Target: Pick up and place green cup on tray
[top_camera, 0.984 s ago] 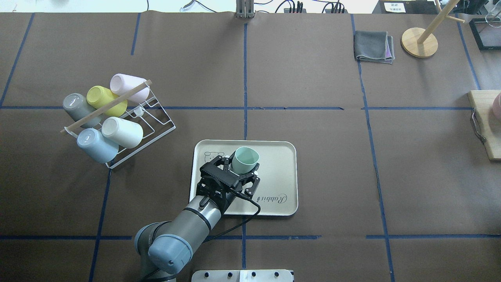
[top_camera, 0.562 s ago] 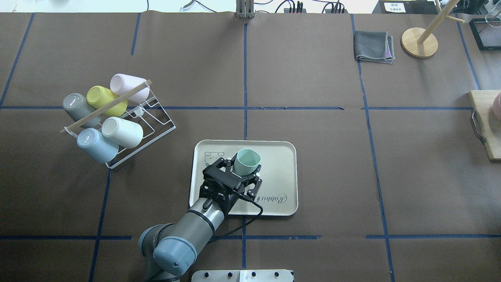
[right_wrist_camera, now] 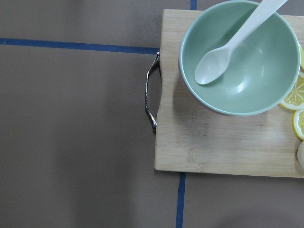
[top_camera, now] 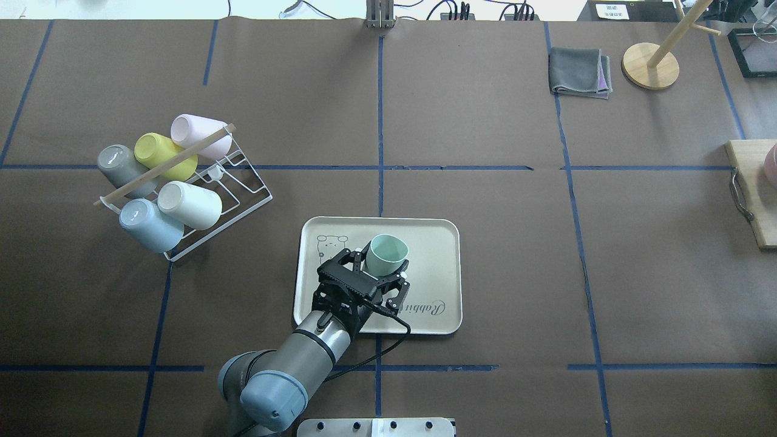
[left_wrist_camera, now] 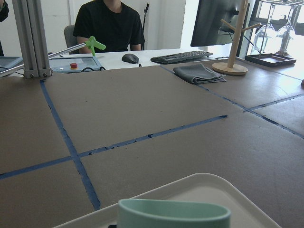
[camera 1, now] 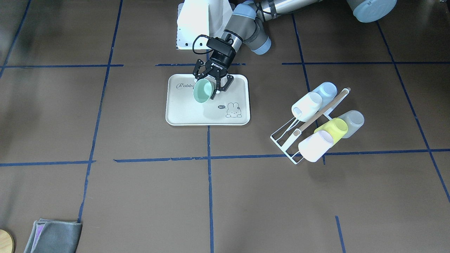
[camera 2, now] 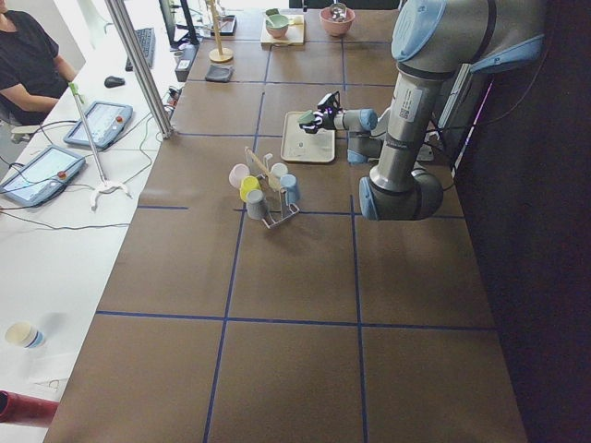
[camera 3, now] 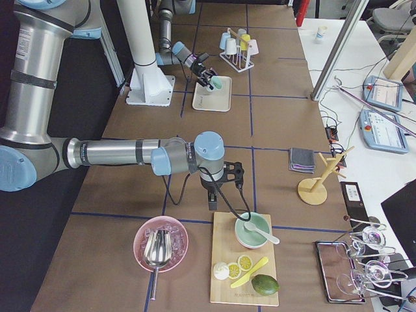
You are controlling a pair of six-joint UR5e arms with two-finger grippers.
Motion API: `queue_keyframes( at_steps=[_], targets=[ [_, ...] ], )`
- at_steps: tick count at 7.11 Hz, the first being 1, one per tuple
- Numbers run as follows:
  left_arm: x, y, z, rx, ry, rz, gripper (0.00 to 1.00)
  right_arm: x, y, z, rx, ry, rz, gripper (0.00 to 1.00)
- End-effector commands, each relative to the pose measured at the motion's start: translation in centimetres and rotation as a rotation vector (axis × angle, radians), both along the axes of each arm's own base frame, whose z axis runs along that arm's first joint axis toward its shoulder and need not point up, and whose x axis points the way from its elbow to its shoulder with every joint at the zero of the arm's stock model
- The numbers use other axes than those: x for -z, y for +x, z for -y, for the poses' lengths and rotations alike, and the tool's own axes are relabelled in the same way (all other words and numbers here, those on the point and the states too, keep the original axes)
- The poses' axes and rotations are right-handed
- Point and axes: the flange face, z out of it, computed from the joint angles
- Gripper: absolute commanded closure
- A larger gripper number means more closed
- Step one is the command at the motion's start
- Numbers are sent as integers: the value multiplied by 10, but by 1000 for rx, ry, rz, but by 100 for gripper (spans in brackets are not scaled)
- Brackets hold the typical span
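Note:
The pale mint-green cup [top_camera: 386, 254] is tilted over the middle of the cream tray [top_camera: 432, 255], which bears "Rabbit" script and a bunny drawing. My left gripper [top_camera: 379, 266] reaches in from the tray's near edge, its black fingers on either side of the cup, shut on it. I cannot tell whether the cup's base touches the tray. In the front-facing view the cup [camera 1: 202, 92] sits between the fingers over the tray [camera 1: 182, 114]. Its rim [left_wrist_camera: 173, 214] fills the bottom of the left wrist view. My right gripper [camera 3: 218, 195] hangs far off by a cutting board; it is open.
A white wire rack [top_camera: 240, 179] left of the tray holds several cups, among them a yellow-green [top_camera: 164, 155] and a pale blue one [top_camera: 149, 224]. A grey cloth [top_camera: 580, 71] and a wooden stand [top_camera: 649, 65] lie far right. A green bowl [right_wrist_camera: 240, 57] stands on the cutting board [right_wrist_camera: 223, 147].
My left gripper and the green cup have moved together a little to the right and toward the robot over the tray. The rack and its cups have not moved.

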Motion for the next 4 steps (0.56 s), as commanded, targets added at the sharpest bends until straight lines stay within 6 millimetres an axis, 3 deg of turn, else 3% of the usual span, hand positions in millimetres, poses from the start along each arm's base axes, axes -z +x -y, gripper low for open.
queue_keyframes(
  at_steps=[1,4],
  targets=[
    [-1,1,-2,-3,-2,-5,21,0,0,0,-1,0,1,0],
    [-5,5,-4,-8,-11,-4,21,0,0,0,-1,0,1,0]
  ],
)
